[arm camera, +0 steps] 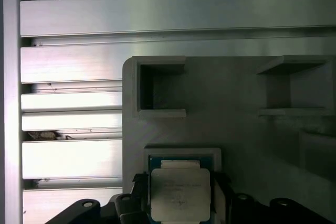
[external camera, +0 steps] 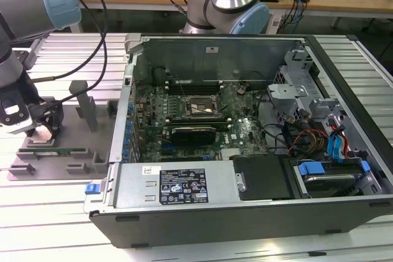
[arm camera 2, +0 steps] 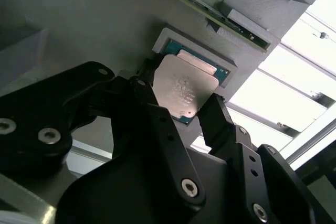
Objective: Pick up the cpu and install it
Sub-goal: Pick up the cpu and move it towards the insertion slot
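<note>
cpu (arm camera: 180,192): sat in its shallow square recess on the grey tray (arm camera: 236,129); silver top up, thin green rim showing in both wrist views. In ext. view it lay at approx. 9 o'clock from the PC case (external camera: 245,213), toward the exterior view's left.
gripper (arm camera: 180,179): low over the recess, black fingers (arm camera 2: 215,111) flanking the cpu on two opposite sides & part open, i.e. not yet closed on the chip. Whether the cpu was lifted clear of the recess: no, still seated in it.
arm (external camera: 18,41): reached down to the tray at 9 o'clock in ext. view.
memory stick (external camera: 61,150): long green strip lying on the tray just beside the cpu recess, at approx. 4 o'clock from the gripper in ext. view.
socket (external camera: 199,110): on the motherboard inside the case, well apart from the gripper, approx. 3 o'clock from it.
table (external camera: 49,213): slotted aluminium, under the tray & case.
</note>
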Controlling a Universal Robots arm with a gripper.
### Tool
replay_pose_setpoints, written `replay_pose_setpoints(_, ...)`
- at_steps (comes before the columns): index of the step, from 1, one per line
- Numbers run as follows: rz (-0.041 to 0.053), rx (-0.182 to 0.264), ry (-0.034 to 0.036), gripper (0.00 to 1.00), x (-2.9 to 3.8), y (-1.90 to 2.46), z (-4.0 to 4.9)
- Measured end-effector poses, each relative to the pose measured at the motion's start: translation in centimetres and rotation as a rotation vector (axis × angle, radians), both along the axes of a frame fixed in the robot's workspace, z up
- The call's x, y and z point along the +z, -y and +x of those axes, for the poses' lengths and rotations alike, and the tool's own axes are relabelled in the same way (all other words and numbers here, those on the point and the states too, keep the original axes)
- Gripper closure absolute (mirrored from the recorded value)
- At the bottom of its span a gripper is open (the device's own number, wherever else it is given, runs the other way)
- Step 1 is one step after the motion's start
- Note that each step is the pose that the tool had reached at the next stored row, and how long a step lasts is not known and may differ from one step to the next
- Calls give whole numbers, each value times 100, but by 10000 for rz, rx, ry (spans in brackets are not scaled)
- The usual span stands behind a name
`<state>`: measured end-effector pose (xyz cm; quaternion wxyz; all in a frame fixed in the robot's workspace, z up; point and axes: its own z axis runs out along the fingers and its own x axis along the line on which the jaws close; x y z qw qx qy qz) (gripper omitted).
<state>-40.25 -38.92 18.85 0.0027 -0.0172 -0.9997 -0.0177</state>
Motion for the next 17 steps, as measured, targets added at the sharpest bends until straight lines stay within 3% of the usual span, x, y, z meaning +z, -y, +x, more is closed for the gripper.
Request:
replay_pose_setpoints(10, 4, -1, 7, 45, 6, -1, 1)
replay_pose_setpoints(17, -51, -1, 0, 45, 196, 0, 0)
